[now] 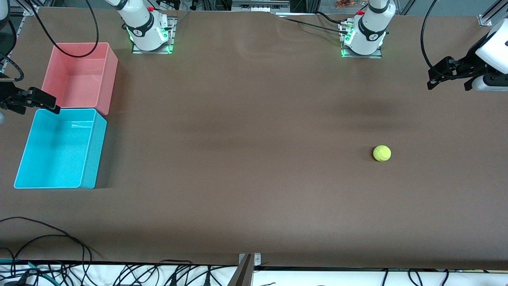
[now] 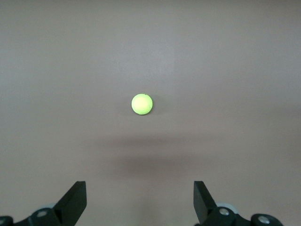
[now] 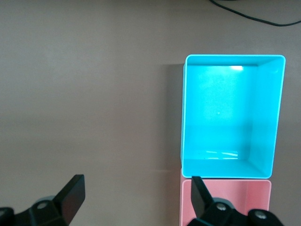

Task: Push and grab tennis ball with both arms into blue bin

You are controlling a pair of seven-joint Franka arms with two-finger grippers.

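Brown matting covers the whole table (image 1: 246,198), and on it lie one ball and two bins, with two arms above.

Nearest the front camera is the single tennis ball (image 1: 381,153), alone on bare matting toward the left arm's end of the table, at about four o'clock from the table's centre. Being round, it has no long axis and points no way. In the left wrist view the ball (image 2: 142,104) sits on the mat ahead of that gripper's spread fingers, touching nothing.

Next come the bins, at the right arm's end, around nine o'clock from centre. The blue bin (image 1: 59,149) is the nearer of the pair, an open tub whose long axis runs from the front camera toward the robots' bases. The pink bin (image 1: 81,75) lies just farther off, end to end with it and touching or nearly so, on the same axis. The right wrist view shows the blue bin (image 3: 230,117) holding nothing.

The right gripper (image 1: 29,101) hangs over the matting beside the seam between the two bins, its fingers (image 3: 70,195) apart and holding nothing. The left gripper (image 1: 442,73) hangs over the matting at about two o'clock from the ball, well apart from it, fingers (image 2: 75,202) apart and holding nothing.
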